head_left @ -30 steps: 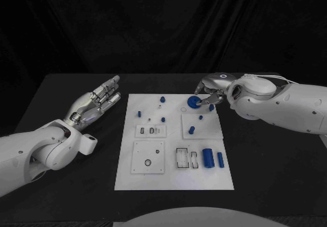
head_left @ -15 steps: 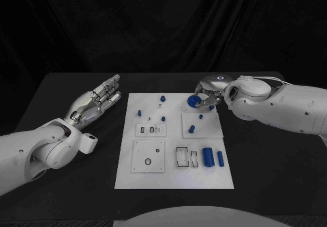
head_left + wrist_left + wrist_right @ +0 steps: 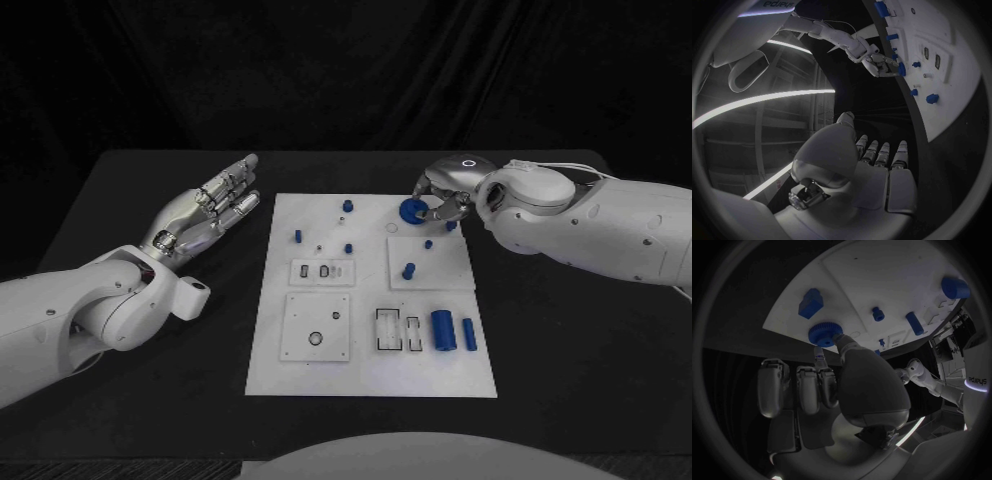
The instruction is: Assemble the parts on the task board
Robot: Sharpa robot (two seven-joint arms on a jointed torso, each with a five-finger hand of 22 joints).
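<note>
Near right of the task board [image 3: 372, 380]: two blue cylinders [image 3: 451, 331] lying loose, untouched. Left hand [image 3: 205, 211] off the board's left edge, fingers spread, holding nothing (likely parked clear). Far right: right hand [image 3: 437, 203] pinches a blue knurled disc [image 3: 411, 210] resting on the board.

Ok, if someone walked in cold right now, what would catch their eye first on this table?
Probably the right robot hand at the far right corner of the white task board, pinching a round blue gear-like part with a ridged rim. Next, the left robot hand, held open over the black table left of the board, holding nothing. Then the two blue cylinders lying side by side near the board's near right corner.
</note>
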